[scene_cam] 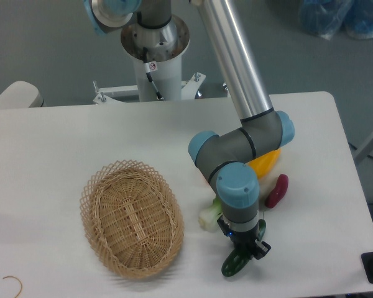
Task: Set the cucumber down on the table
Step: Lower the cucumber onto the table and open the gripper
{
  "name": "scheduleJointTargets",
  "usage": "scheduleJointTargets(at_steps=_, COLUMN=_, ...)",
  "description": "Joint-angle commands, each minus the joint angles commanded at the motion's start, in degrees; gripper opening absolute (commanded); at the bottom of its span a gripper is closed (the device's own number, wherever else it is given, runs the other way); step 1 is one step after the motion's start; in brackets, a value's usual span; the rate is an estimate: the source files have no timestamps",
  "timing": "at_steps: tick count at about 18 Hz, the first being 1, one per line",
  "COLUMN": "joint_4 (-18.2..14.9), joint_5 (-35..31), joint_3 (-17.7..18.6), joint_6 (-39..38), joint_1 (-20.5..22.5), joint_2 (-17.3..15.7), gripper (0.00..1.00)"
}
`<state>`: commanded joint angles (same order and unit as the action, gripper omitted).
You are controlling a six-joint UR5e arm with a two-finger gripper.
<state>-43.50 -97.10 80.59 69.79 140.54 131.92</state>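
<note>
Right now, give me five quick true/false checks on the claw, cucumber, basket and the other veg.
1. The oval woven wicker basket has nothing in it. True.
2. The dark green glossy cucumber lies inside the basket. False: it is at the claw, near the front edge of the white table, right of the basket.
3. The small magenta-purple elongated piece sits right of the arm's wrist. True.
4. The claw hovers over the basket. False: it is down at the cucumber, clear of the basket.
5. A yellow-orange piece lies in plain view, unobstructed. False: the arm hides part of it.
</note>
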Motion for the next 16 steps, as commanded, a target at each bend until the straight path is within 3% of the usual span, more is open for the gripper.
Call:
scheduleJointTargets(at_steps=6, joint_4=-0.18, joint_5=-1.77, joint_3=-0.26, joint_6=-1.31, joint_1=-0.53, joint_2=-1.93, gripper=1.0)
scheduleJointTargets(at_steps=13, joint_4=-1.23, joint_5=-0.89, joint_3=-0.44, joint_6=-0.44, joint_1=-0.44, joint_2=-9.66, gripper=1.0)
scheduleJointTargets(at_steps=14, joint_4=-2.71, joint_5=-0.98, joint_3=-0.26, joint_6=-0.35, joint_1=-0.35, joint_2=-11.15, gripper=1.0)
scheduleJointTargets(at_steps=16, joint_4=-8.85, joint_5=-0.89, joint_3=-0.87, joint_6=1.92, joint_1=-0.18, joint_2=-14.05, gripper=1.0)
